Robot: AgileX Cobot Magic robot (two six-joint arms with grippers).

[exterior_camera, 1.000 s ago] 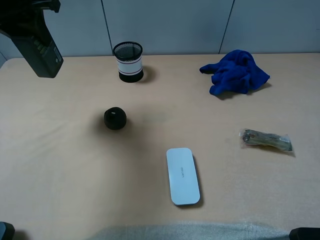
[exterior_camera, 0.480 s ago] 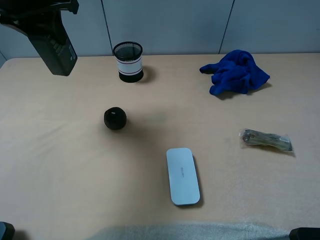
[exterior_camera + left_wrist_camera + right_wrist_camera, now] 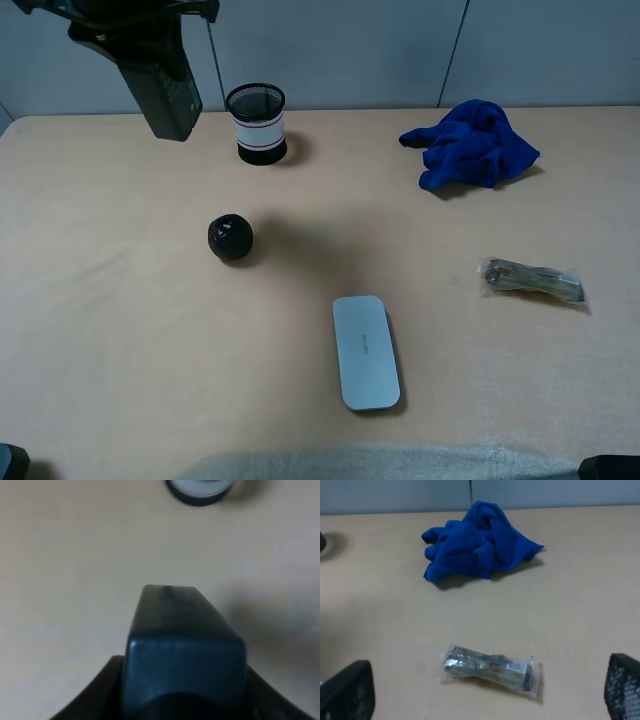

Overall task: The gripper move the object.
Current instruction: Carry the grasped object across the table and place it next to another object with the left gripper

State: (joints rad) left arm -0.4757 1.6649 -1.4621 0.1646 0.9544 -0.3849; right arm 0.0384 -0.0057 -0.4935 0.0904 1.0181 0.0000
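Note:
My left gripper (image 3: 135,35) is shut on the dark green-black box (image 3: 168,95) and holds it high above the table's far left, just left of the black mesh cup (image 3: 256,124). In the left wrist view the box (image 3: 184,645) fills the space between the dark fingers (image 3: 102,690), with the mesh cup's base (image 3: 200,490) beyond it. My right gripper (image 3: 485,692) is open and empty, high over the table's right side; only its two fingertips (image 3: 347,690) show.
A black ball (image 3: 230,237) lies below the mesh cup. A white flat case (image 3: 365,350) lies at the front middle. A blue cloth (image 3: 470,143) is bunched at the back right, with a clear wrapped packet (image 3: 532,280) in front of it.
My left gripper has carried the box to the right, from the far left corner toward the mesh cup. The right gripper and the table objects have not moved.

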